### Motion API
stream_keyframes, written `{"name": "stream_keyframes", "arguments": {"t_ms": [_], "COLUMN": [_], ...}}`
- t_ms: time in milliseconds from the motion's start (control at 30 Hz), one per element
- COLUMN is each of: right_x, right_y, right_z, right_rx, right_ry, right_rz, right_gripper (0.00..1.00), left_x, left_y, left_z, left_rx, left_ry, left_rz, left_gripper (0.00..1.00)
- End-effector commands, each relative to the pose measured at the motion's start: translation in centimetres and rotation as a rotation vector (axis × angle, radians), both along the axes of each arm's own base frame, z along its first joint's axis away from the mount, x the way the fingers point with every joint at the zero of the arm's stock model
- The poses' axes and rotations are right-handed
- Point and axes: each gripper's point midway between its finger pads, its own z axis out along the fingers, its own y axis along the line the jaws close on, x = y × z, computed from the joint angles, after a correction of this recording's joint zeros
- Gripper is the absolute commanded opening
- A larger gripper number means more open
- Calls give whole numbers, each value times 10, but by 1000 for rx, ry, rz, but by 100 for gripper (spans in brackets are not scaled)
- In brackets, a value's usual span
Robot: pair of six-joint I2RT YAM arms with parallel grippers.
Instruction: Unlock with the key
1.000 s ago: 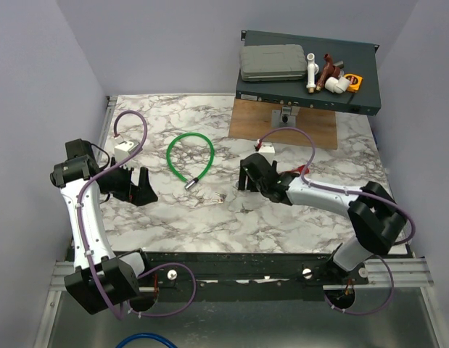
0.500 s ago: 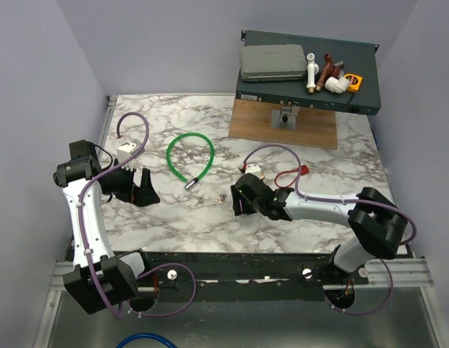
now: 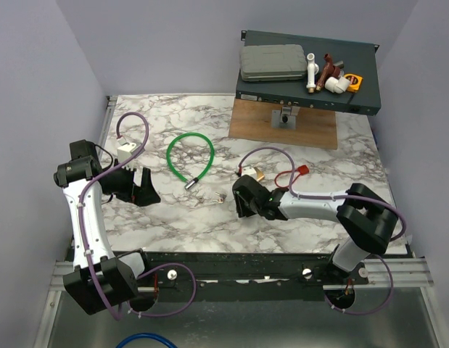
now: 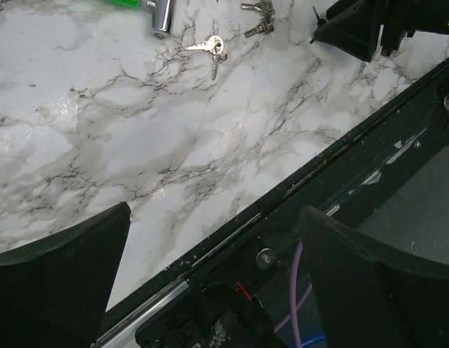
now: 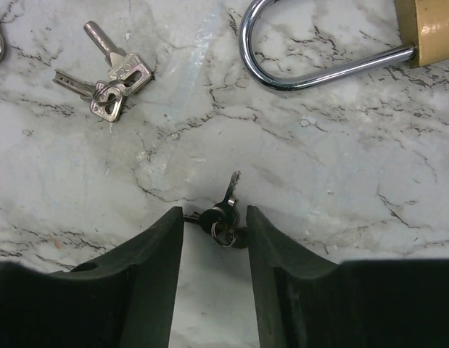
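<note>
Shifted toward the table's front edge, right end effector [image 5: 215, 219] narrows around the key [image 5: 228, 197].

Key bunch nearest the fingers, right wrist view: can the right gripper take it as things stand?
Likely yes: the key bunch lies between the open fingers of the right gripper, nothing covering it.
</note>
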Motion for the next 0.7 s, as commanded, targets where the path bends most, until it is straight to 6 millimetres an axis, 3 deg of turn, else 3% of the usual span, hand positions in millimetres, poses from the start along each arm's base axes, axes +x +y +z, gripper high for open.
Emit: {"name": "stream_keyframes", "arguments": {"t_ms": [0,300,533,667], "right_x": [-11,-15,-15,-18], "right_y": [-2,-7,8,5], "right_z": [-11,0,34,48], "right_rx": [-9,11,128,157], "right_ry": [39,28,-12,-35], "right_rz": [37,27,58,73], "right_gripper": [35,1,1,1], "left_x": [1,0,7,11], "left_y": [-5,-18,-41,-63], "left_z": [5,3,-9,-21], "left_rx": [-19,-26,0,35], "left_ry": [-25,-23,-19,6], "left_rz": [-1,-24,-83,-161], "left_gripper": [99,99,99,99]}}
